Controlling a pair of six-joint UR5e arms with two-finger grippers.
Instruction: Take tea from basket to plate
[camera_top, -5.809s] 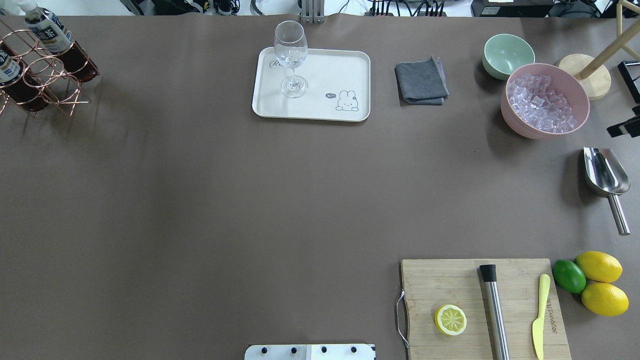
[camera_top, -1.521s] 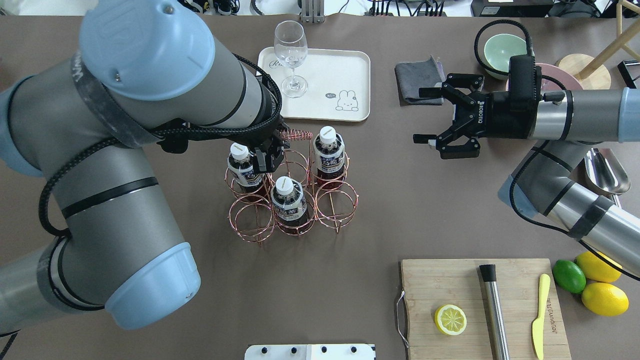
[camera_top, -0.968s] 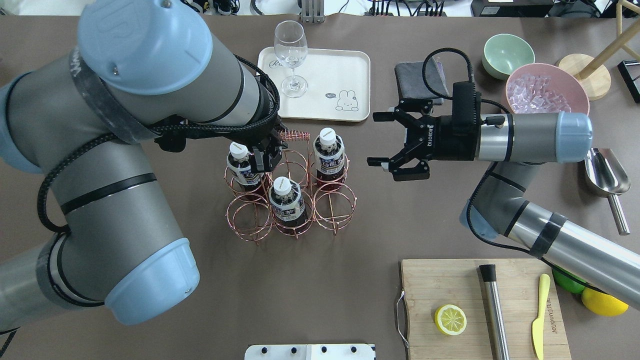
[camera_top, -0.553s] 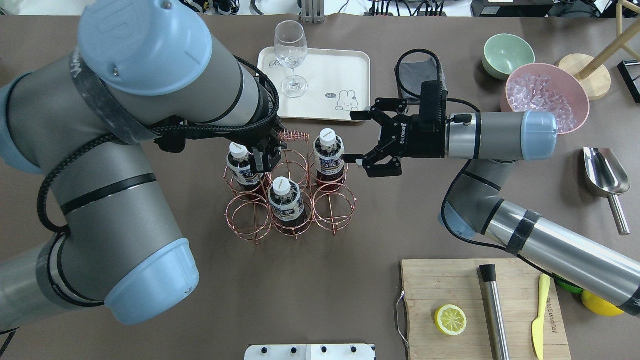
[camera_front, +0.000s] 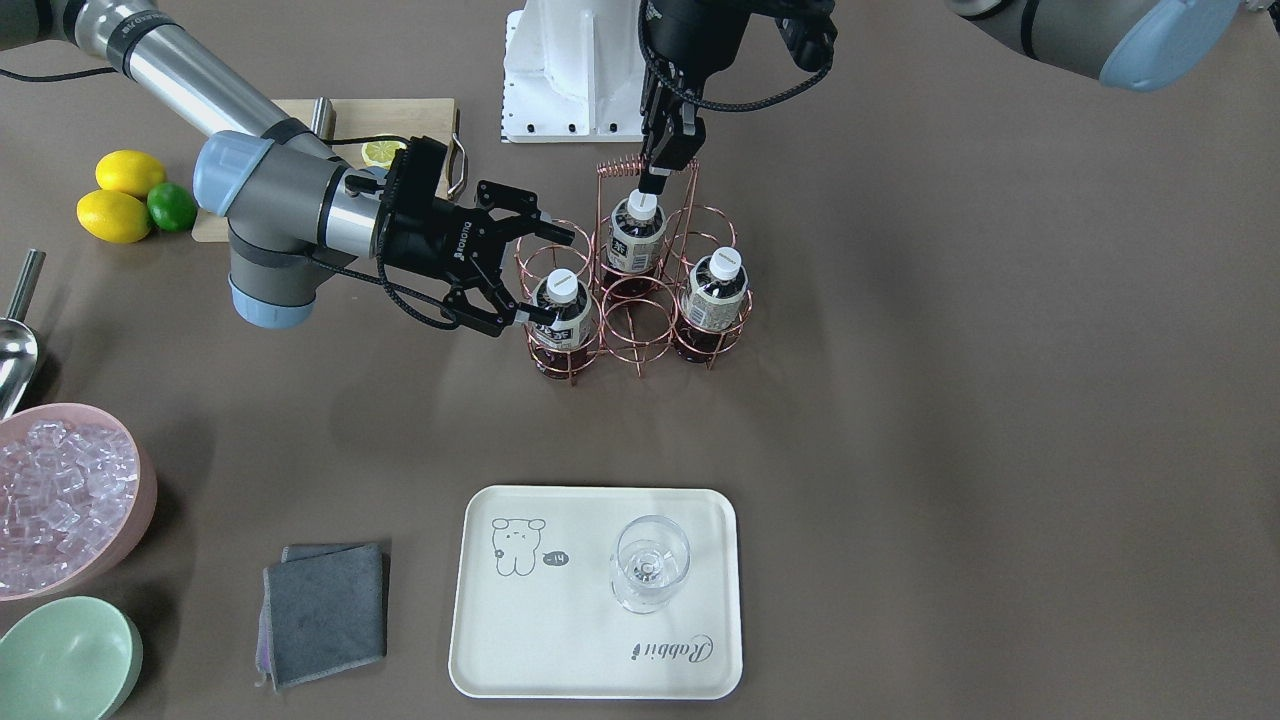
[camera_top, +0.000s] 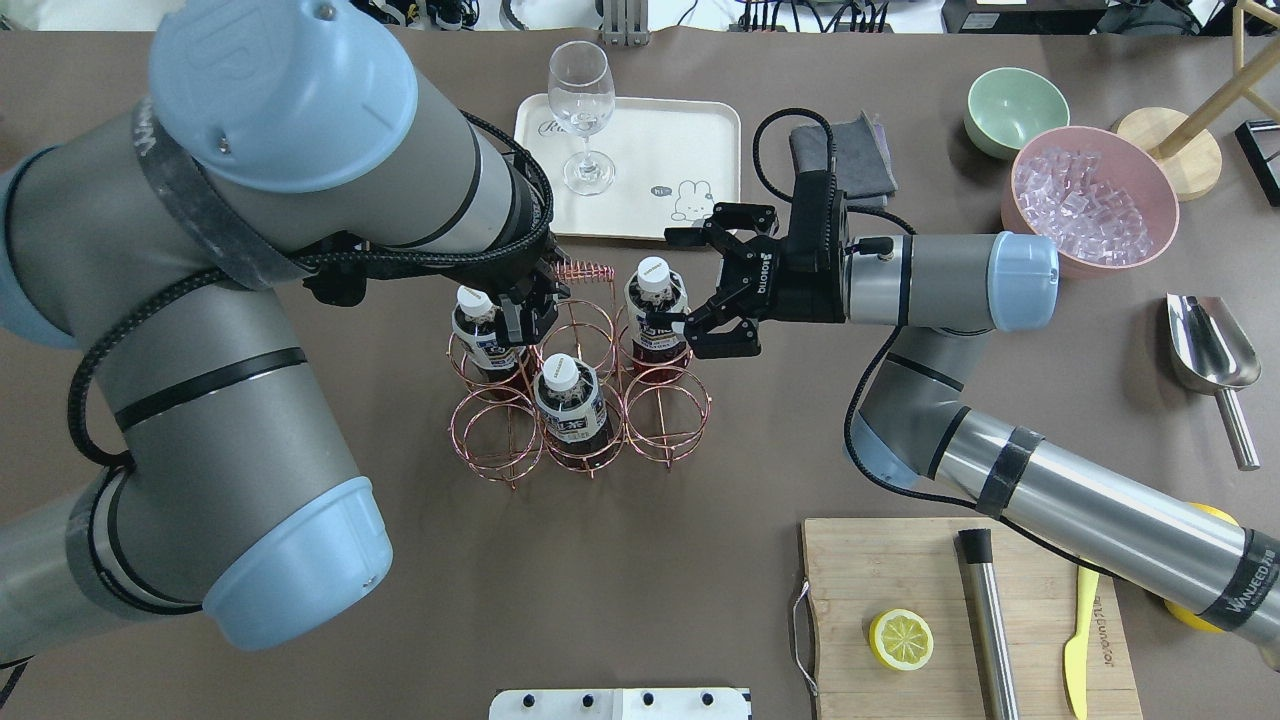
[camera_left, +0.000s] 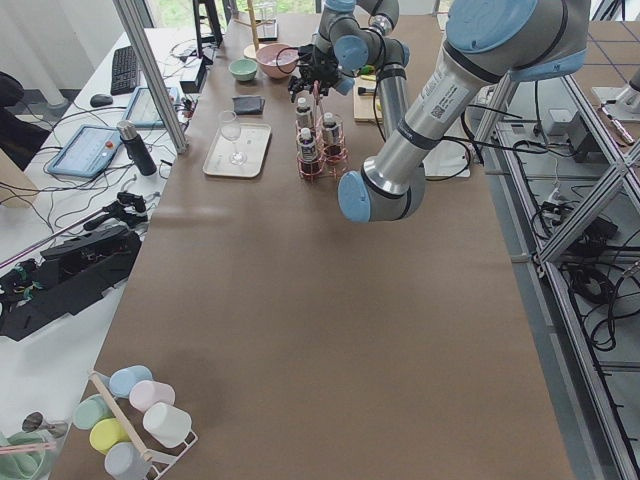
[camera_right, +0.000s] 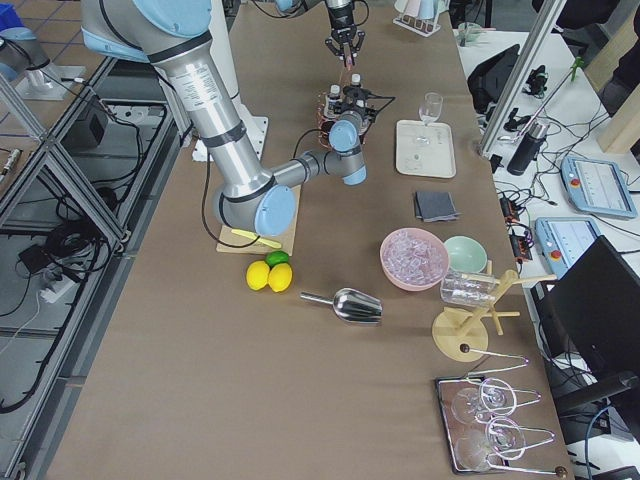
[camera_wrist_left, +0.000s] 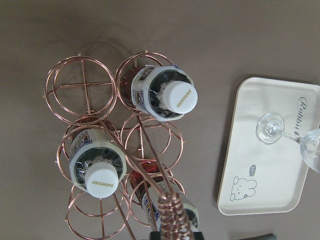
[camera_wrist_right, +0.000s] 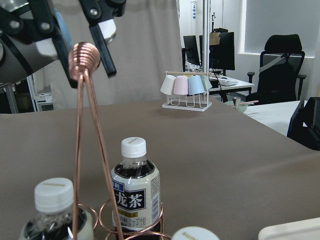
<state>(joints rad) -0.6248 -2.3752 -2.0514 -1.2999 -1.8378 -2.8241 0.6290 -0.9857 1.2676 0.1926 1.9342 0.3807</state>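
Movement on the right: right gripper (camera_top: 672, 280) has slid in, jaws spread either side of the nearest tea (camera_top: 655, 300), still seated in its basket (camera_wrist_left: 86, 86) cell, while left gripper (camera_top: 522, 318) sits at the handle (camera_top: 585, 268), closed on it, so clamp and lift toward the plate (camera_top: 690, 140) look next.

Brown-covered table (camera_top: 620, 580); aluminium-profile frame (camera_left: 590, 202) along one long side, over grey floor (camera_left: 610, 410); white side desk (camera_right: 570, 125) on the opposite side, cluttered; black office chair (camera_wrist_right: 283, 60) before a bright window (camera_wrist_right: 280, 22), seen past the table end; light even, diffuse, shadows soft
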